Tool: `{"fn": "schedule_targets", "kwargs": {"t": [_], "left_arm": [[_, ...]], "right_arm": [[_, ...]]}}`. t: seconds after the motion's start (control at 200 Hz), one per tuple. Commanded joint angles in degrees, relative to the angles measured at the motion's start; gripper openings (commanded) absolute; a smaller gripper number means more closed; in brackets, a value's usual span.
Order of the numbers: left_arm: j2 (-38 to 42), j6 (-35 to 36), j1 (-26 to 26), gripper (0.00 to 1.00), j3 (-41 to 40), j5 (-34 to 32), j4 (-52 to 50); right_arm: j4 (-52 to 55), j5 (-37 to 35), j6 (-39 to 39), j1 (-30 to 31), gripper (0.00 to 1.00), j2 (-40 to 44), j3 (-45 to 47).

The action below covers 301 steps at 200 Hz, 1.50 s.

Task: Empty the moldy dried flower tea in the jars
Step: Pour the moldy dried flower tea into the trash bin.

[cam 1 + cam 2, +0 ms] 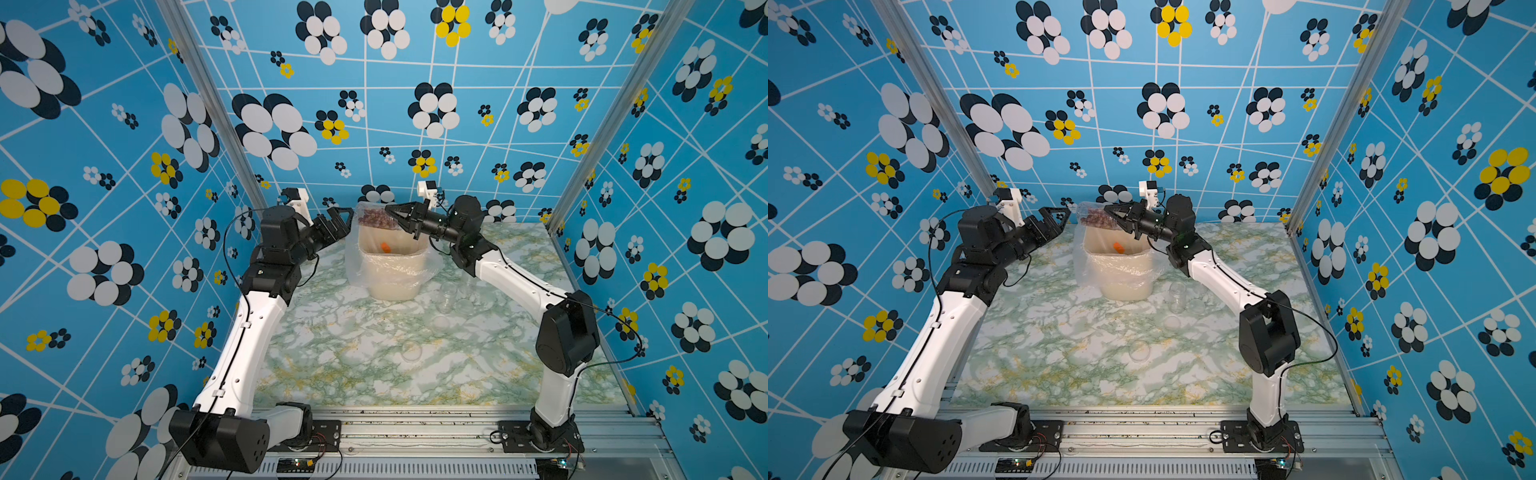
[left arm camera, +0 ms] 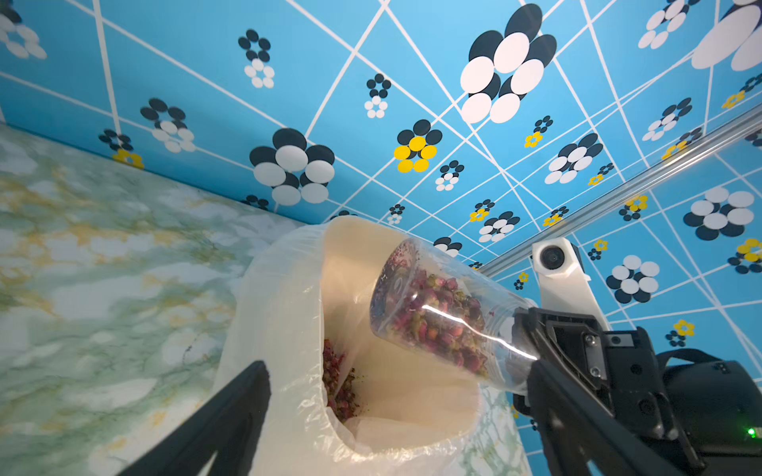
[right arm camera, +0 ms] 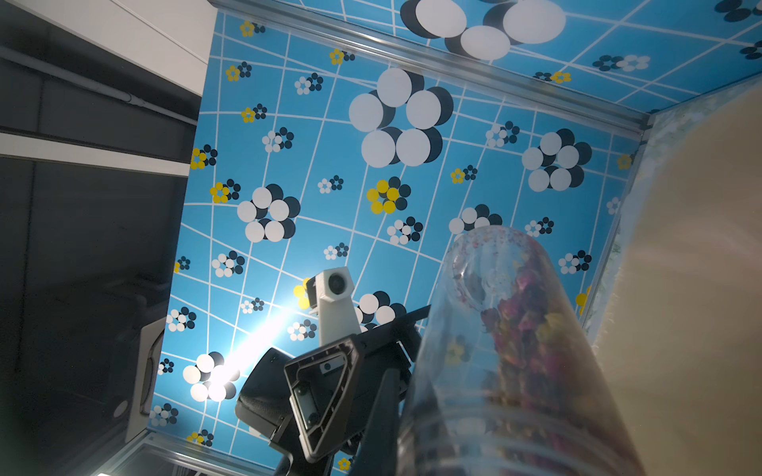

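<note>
In both top views the right gripper (image 1: 394, 213) (image 1: 1115, 212) comes in from 3 o'clock, its fingers clamped on a jar (image 1: 375, 217) (image 1: 1096, 217). The jar lies on its side, about level, over the rim of the bin (image 1: 390, 286) at the bin's 12 o'clock. The bin itself stands at the table's (image 1: 332, 365) 12 o'clock. The left gripper (image 1: 343, 219) (image 1: 1059, 216) sits at the bin's 9 o'clock, fingers spread wide and empty, clear of the jar.

We see clear walls dusted with crumbs, and tea (image 2: 441, 325) of reddish-pink and yellowish buds heaped along the jar's lower side. The right wrist view shows the ribbed neck nearest the fingers and the base pointing away; we cannot tell whether the mouth is capped.

Only the left wrist view shows more tea (image 2: 340, 387) lying deep in the bin. Only the top views show the orange piece (image 1: 386, 247) inside the bin. They alone also show an empty jar (image 1: 446, 300) upright at the bin's 4 o'clock and a lid (image 1: 411, 350) flat at its 6 o'clock.
</note>
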<state>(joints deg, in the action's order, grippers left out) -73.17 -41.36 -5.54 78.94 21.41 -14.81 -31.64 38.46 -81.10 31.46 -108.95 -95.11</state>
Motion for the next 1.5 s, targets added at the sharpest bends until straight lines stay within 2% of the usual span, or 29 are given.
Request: {"fn": "schedule_targets", "kwargs": {"t": [0.0, 0.195, 0.49, 0.575, 0.82, 1.144, 1.499], "left_arm": [[-2.1, -10.1, 1.5, 0.99, 1.6, 6.8, -1.3], [-4.1, -22.7, 2.5, 0.99, -1.7, 12.8, 10.5], [-5.6, -30.2, 2.4, 1.00, -4.5, 14.6, 18.6], [-6.1, -32.1, 2.5, 0.96, -5.3, 14.2, 21.1], [-9.3, -39.7, 2.4, 0.95, -4.4, 15.6, 27.4], [-13.1, -45.7, 1.3, 0.81, -3.3, 16.1, 29.7], [-14.0, -47.3, 0.3, 0.61, -4.5, 15.1, 31.6]], "right_arm": [[-5.3, -1.0, -1.4, 0.8, 0.00, 0.9, 0.6], [-6.9, -1.3, -2.6, 1.6, 0.00, 0.1, 0.3], [-9.1, -1.7, -3.5, 3.3, 0.00, -0.8, 0.1], [-9.9, -1.7, -4.2, 3.7, 0.00, -1.2, -0.1], [-10.7, -1.8, -5.0, 4.5, 0.00, -2.4, -1.1], [-10.6, -2.3, -5.3, 4.5, 0.00, -3.5, -1.4], [-9.3, -2.9, -5.0, 4.2, 0.00, -5.0, -2.6]]}}
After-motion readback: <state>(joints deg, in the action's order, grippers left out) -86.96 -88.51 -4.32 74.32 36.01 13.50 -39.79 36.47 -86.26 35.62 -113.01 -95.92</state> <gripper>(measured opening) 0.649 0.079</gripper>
